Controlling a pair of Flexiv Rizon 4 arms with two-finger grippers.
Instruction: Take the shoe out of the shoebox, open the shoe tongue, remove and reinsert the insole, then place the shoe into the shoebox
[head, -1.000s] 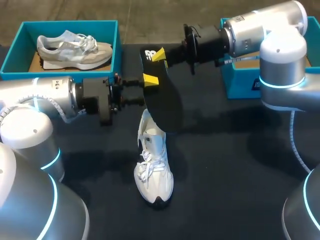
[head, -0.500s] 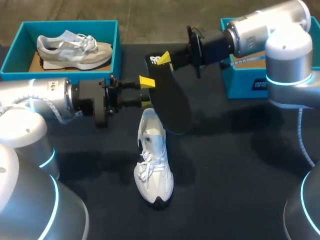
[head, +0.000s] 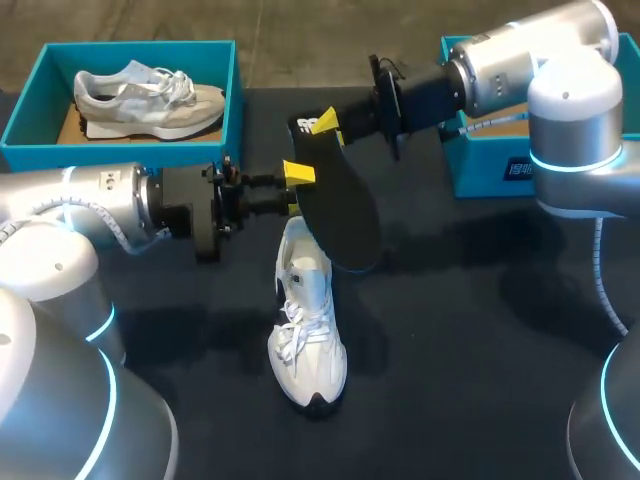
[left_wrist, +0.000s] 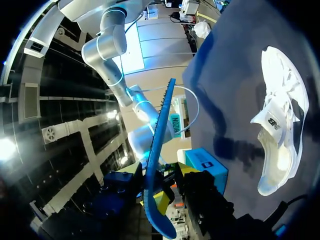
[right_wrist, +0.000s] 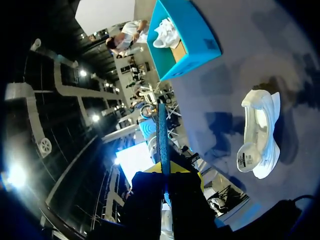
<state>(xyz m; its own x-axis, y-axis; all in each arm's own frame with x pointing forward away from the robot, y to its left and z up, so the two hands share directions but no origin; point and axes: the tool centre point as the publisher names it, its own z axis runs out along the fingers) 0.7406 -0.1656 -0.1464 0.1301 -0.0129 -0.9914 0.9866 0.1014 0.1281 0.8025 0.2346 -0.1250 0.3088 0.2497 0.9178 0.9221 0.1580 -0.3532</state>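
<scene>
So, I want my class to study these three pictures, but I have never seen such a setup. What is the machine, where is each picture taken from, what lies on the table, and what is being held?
It is a robot with two arms at a dark table. The head view looks down from above and behind it; the two round pictures come from a camera on each wrist. The yellow-tipped right gripper is shut on a black insole, held above the table. The left gripper is at the insole's edge; whether it grips cannot be told. A white shoe lies on the table. One blue shoebox holds a second shoe; another box stands by the right arm.
</scene>
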